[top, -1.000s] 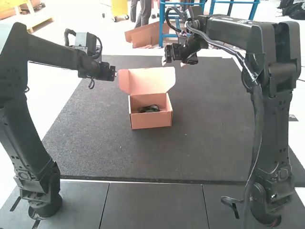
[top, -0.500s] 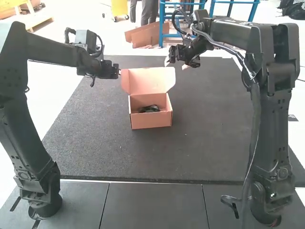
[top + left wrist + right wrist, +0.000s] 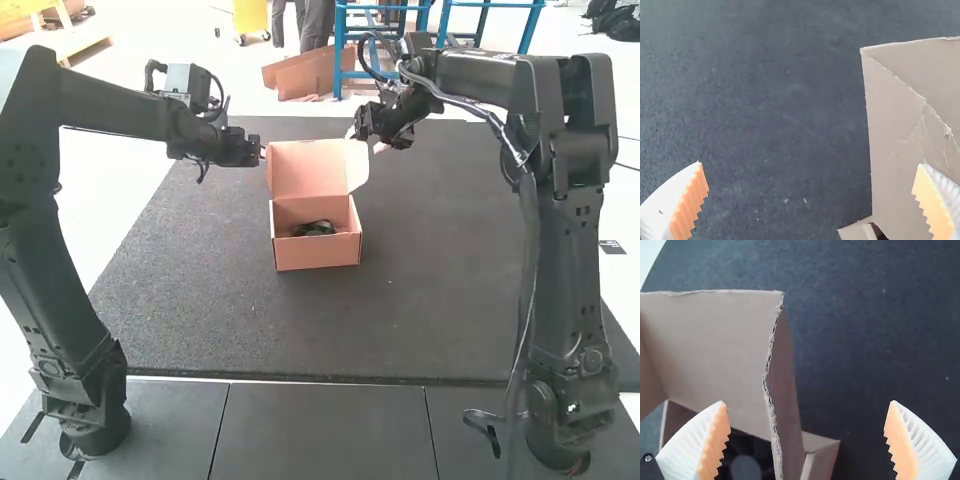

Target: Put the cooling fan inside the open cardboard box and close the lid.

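A small cardboard box [image 3: 315,232] stands open on the dark mat, its lid [image 3: 307,168] upright at the back. The black cooling fan [image 3: 314,228] lies inside it and also peeks out as a dark shape [image 3: 742,460] under the lid in the right wrist view. My left gripper [image 3: 256,153] is open at the lid's left edge [image 3: 900,140], one orange pad [image 3: 930,200] against the cardboard. My right gripper [image 3: 366,128] is open above the lid's right corner, with the side flap [image 3: 782,400] between its fingers.
The dark mat [image 3: 420,280] covers the table around the box. Folded cardboard pieces [image 3: 305,72] lie beyond the mat's far edge, next to a blue frame [image 3: 350,40].
My left gripper has moved right up to the lid's left edge. The right gripper has come down slightly at the lid's right corner. The lid's left side flap has been pushed inward.
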